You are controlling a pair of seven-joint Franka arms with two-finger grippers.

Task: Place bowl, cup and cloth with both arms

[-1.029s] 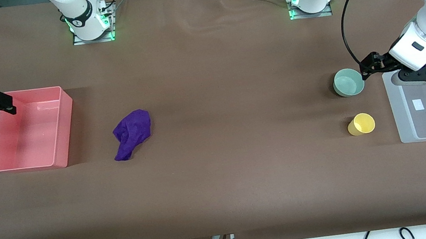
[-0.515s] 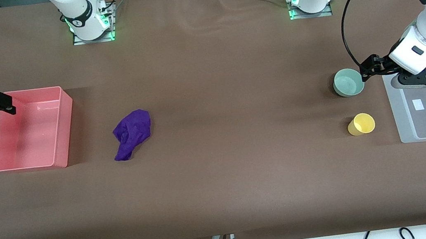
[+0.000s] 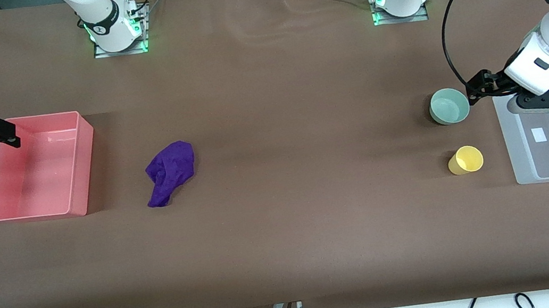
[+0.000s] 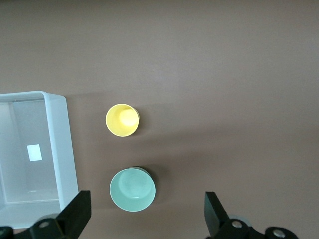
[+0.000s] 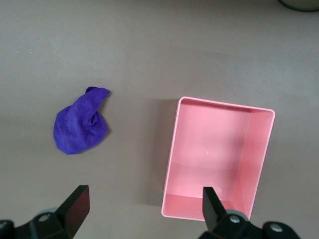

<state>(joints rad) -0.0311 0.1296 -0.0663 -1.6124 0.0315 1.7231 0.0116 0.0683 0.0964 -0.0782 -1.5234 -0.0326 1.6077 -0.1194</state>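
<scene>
Left gripper jaws spread wide (holding nothing) above bowl.

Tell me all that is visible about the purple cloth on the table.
The deep-purple soft fabric cloth lies crumpled in irregular folds on the brown table, wider at one end and tapering to a narrow tip at the end nearer the front camera. It rests toward the right arm's end of the table, beside the pink rectangular plastic bin but apart from it. Nothing touches it except the table; no gripper is over it.
</scene>
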